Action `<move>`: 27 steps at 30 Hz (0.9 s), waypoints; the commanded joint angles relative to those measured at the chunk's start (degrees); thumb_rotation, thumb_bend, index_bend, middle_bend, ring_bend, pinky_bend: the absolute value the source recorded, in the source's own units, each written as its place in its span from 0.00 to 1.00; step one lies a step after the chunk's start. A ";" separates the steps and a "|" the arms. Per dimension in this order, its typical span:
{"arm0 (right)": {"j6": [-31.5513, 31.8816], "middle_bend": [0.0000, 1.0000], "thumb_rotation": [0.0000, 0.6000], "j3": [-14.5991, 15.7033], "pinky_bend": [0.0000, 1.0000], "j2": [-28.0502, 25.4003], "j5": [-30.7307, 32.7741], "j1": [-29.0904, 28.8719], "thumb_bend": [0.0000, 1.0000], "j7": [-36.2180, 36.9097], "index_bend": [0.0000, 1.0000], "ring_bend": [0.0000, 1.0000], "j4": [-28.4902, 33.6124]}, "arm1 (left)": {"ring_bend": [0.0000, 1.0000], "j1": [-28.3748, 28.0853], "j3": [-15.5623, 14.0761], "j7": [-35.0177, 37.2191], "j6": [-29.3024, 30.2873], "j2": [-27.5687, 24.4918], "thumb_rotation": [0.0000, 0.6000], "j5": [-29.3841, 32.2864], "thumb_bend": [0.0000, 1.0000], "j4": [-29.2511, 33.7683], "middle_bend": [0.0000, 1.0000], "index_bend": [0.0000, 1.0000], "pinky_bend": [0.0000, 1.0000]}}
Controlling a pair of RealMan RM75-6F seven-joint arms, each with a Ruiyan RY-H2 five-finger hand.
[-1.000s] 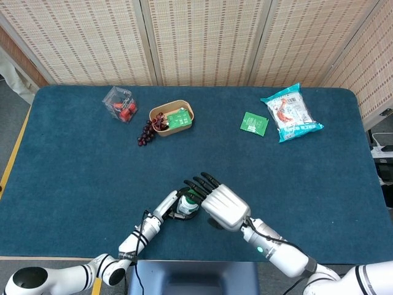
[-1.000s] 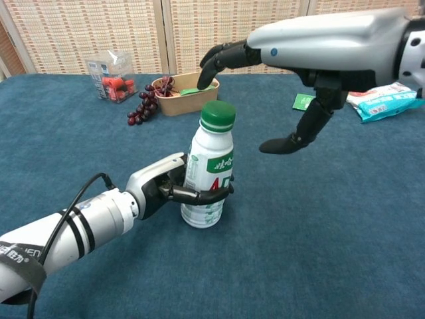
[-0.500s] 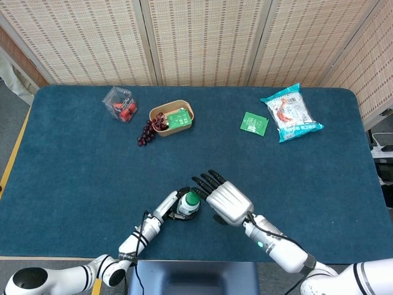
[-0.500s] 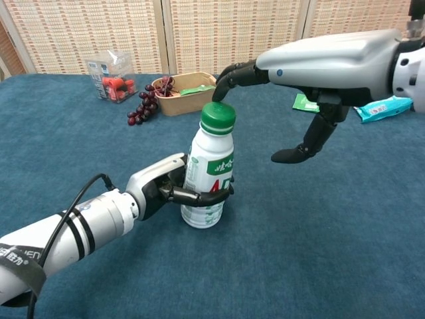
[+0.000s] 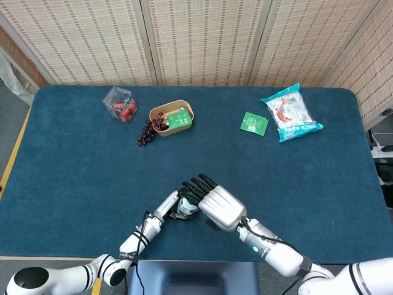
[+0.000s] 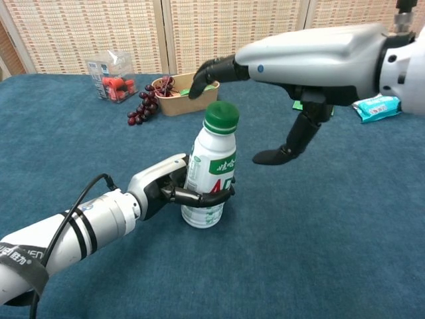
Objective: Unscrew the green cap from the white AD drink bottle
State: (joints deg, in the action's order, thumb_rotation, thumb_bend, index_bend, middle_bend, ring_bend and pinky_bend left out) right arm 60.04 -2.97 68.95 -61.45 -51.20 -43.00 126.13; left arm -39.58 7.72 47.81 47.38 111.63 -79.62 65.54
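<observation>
The white AD drink bottle (image 6: 209, 178) stands upright on the blue table near the front edge, its green cap (image 6: 221, 116) on top. My left hand (image 6: 174, 191) grips the bottle's lower body from the left. My right hand (image 6: 279, 73) hovers just above and to the right of the cap, fingers spread and thumb hanging down, touching nothing. In the head view the right hand (image 5: 216, 206) covers part of the bottle, with the left hand (image 5: 174, 204) beside it.
A paper bowl (image 5: 171, 116) with grapes (image 5: 147, 132) beside it sits at the back, with a clear box (image 5: 119, 103) to its left. A green packet (image 5: 254, 123) and a blue snack bag (image 5: 290, 112) lie at the back right.
My right hand drew back to the right of the cap, then returned left to hover over it. The left hand and bottle have stayed put.
</observation>
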 commanded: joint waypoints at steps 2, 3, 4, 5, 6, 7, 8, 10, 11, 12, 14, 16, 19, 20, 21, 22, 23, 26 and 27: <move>2.08 0.00 1.00 -1.35 0.00 2.15 0.69 0.03 0.20 -0.93 0.11 0.00 -1.22 | 0.33 0.12 -0.15 -0.22 0.25 -0.05 1.00 -0.21 1.00 0.07 0.79 0.63 0.00; 2.27 0.00 1.00 -1.61 0.00 2.46 1.08 -0.06 0.20 -1.02 0.11 0.00 -1.43 | 0.33 0.13 -0.18 -0.31 0.34 -0.07 1.00 -0.29 1.00 0.08 0.79 0.63 0.00; 2.37 0.00 1.00 -1.91 0.00 2.77 1.67 -0.21 0.20 -1.15 0.12 0.00 -1.65 | 0.33 0.16 -0.20 -0.37 0.41 -0.09 1.00 -0.35 1.00 0.11 0.79 0.63 0.00; 2.43 0.00 1.00 -2.10 0.00 2.95 2.17 -0.36 0.20 -1.32 0.13 0.00 -1.79 | 0.33 0.18 -0.20 -0.39 0.44 -0.09 1.00 -0.34 1.00 0.13 0.79 0.63 0.00; 2.49 0.00 1.00 -2.29 0.00 3.13 2.61 -0.52 0.20 -1.54 0.15 0.00 -1.91 | 0.33 0.20 -0.19 -0.39 0.45 -0.10 1.00 -0.33 1.00 0.15 0.79 0.63 0.00; 2.64 0.00 1.00 -2.55 0.00 3.40 3.14 -0.71 0.20 -1.81 0.17 0.00 -2.10 | 0.33 0.22 -0.18 -0.40 0.45 -0.11 1.00 -0.31 1.00 0.15 0.79 0.63 0.00; 2.83 0.00 1.00 -2.83 0.00 3.75 3.57 -0.90 0.20 -2.04 0.20 0.00 -2.36 | 0.33 0.24 -0.17 -0.38 0.42 -0.12 1.00 -0.26 1.00 0.16 0.79 0.63 0.00; 2.90 0.00 1.00 -3.19 0.00 4.20 4.41 -1.19 0.20 -2.18 0.25 0.00 -2.55 | 0.33 0.28 -0.18 -0.36 0.38 -0.14 1.00 -0.23 1.00 0.18 0.79 0.63 0.00; 2.92 0.00 1.00 -3.36 0.00 4.36 4.83 -1.35 0.20 -2.27 0.27 0.00 -2.58 | 0.33 0.29 -0.21 -0.37 0.36 -0.15 1.00 -0.25 1.00 0.19 0.79 0.63 0.00; 2.93 0.00 1.00 -3.50 0.00 4.51 5.16 -1.52 0.20 -2.40 0.28 0.00 -2.62 | 0.33 0.30 -0.22 -0.38 0.39 -0.15 1.00 -0.26 1.00 0.20 0.79 0.63 0.00; 3.24 0.00 1.00 -3.69 0.00 4.85 5.54 -1.77 0.20 -2.81 0.31 0.00 -2.74 | 0.33 0.35 -0.21 -0.40 0.43 -0.21 1.00 -0.27 1.00 0.28 0.79 0.63 0.00; 3.53 0.00 1.00 -3.67 0.00 5.08 5.84 -1.88 0.20 -3.14 0.33 0.00 -2.73 | 0.33 0.38 -0.18 -0.44 0.48 -0.27 1.00 -0.26 1.00 0.33 0.79 0.63 0.00; 4.02 0.00 1.00 -3.67 0.00 5.27 6.21 -1.98 0.20 -3.59 0.35 0.00 -2.73 | 0.33 0.41 -0.22 -0.43 0.51 -0.38 1.00 -0.33 1.00 0.41 0.79 0.63 0.00; 4.16 0.00 1.00 -3.69 0.00 5.33 6.23 -1.98 0.20 -3.62 0.36 0.00 -2.74 | 0.33 0.42 -0.22 -0.43 0.51 -0.40 1.00 -0.35 1.00 0.43 0.79 0.63 0.00; 4.22 0.00 1.00 -3.70 0.00 5.37 6.24 -1.98 0.20 -3.63 0.36 0.00 -2.74 | 0.33 0.42 -0.22 -0.43 0.51 -0.40 1.00 -0.35 1.00 0.43 0.79 0.63 0.00; 4.27 0.00 1.00 -3.70 0.00 5.40 6.25 -1.98 0.20 -3.65 0.37 0.00 -2.75 | 0.33 0.42 -0.23 -0.43 0.51 -0.41 1.00 -0.35 1.00 0.44 0.79 0.63 0.00; 4.27 0.00 1.00 -3.70 0.00 5.40 6.25 -1.98 0.20 -3.65 0.37 0.00 -2.75 | 0.33 0.42 -0.23 -0.43 0.51 -0.41 1.00 -0.35 1.00 0.44 0.79 0.63 0.00; 4.80 0.00 1.00 -3.94 0.00 5.72 6.30 -1.92 0.20 -3.43 0.41 0.00 -2.74 | 0.33 0.43 -0.33 -0.32 0.39 -0.40 1.00 -0.38 1.00 0.43 0.79 0.63 0.00; 5.17 0.00 1.00 -4.06 0.00 6.02 6.24 -1.90 0.20 -3.44 0.42 0.00 -2.85 | 0.33 0.42 -0.35 -0.29 0.34 -0.36 1.00 -0.39 1.00 0.34 0.79 0.63 0.00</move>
State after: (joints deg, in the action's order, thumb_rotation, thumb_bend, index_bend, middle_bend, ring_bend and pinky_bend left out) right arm 64.97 -6.92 74.76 -55.18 -53.12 -46.45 123.35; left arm -39.16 7.38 47.51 47.73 111.26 -80.00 65.89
